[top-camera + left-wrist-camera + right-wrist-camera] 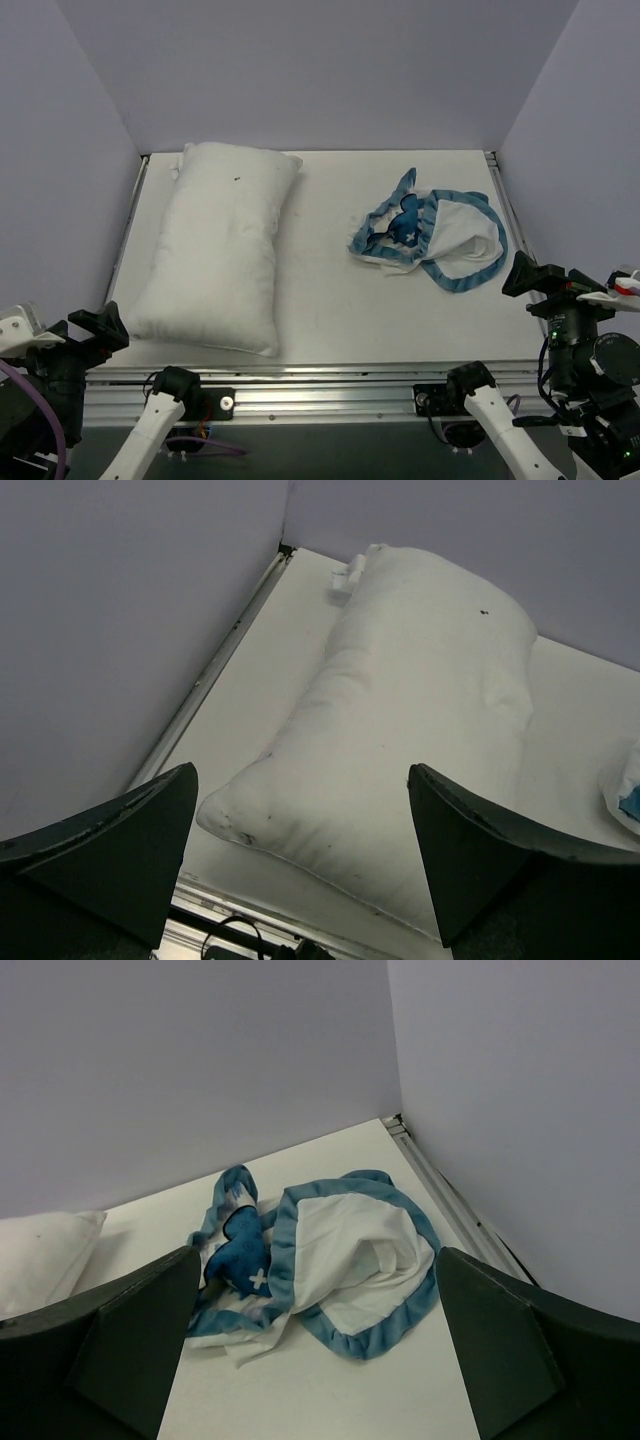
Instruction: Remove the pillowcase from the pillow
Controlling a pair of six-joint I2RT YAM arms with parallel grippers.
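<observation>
On white table [330, 310], pillow [220, 250] left, crumpled pillowcase [440, 235] well apart right, left gripper [300, 770] and right gripper [318, 1252] spread, empty

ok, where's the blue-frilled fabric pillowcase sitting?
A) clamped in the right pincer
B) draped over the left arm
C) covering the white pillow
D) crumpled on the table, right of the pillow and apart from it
D: the blue-frilled fabric pillowcase lies bunched on the white table, with bare tabletop between it and the plump plain white pillow; the right pincer hangs open and empty.
</observation>
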